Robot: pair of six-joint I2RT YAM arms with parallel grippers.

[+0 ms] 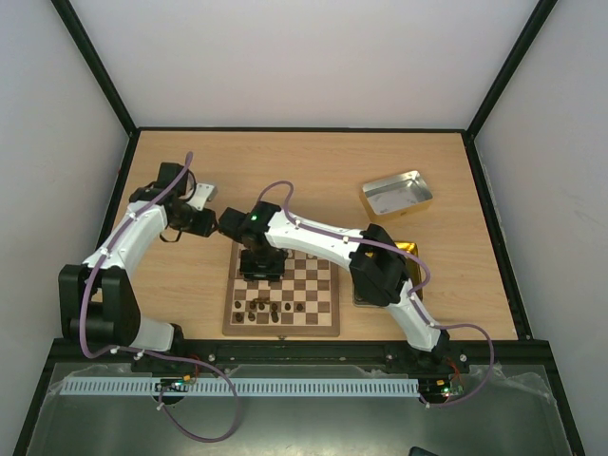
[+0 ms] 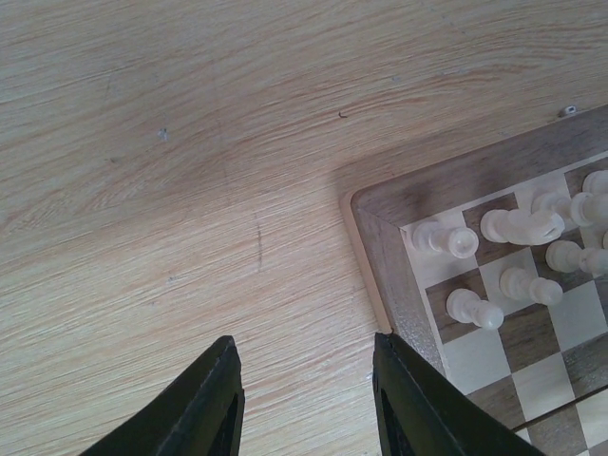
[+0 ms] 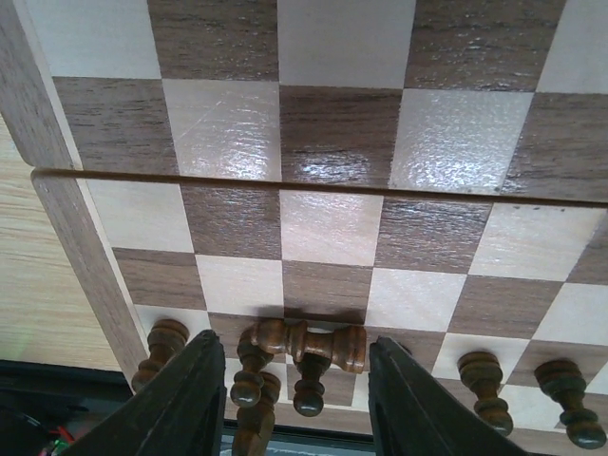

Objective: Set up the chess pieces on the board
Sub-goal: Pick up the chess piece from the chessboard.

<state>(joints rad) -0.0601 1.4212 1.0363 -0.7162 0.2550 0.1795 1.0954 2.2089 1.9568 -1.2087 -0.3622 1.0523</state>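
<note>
The board [image 1: 304, 285] lies at the table's near middle. Dark brown chess pieces [image 1: 271, 307] crowd its near rows. My right gripper [image 1: 261, 268] hangs over the board's far left part, open. In the right wrist view a dark piece [image 3: 309, 344] lies on its side between the fingertips [image 3: 204, 380], with a gap at its left end, above several standing dark pieces [image 3: 480, 375]. My left gripper [image 1: 224, 224] is open and empty [image 2: 304, 399] over bare table beside the board's far left corner [image 2: 375, 214]. Pale cream pieces [image 2: 518, 228] stand in that corner.
A silver tin [image 1: 397, 195] stands at the back right. A gold-toned tin [image 1: 410, 250] lies right of the board, partly under the right arm. The board's fold line [image 3: 313, 180] runs across it. Black frame rails border the table.
</note>
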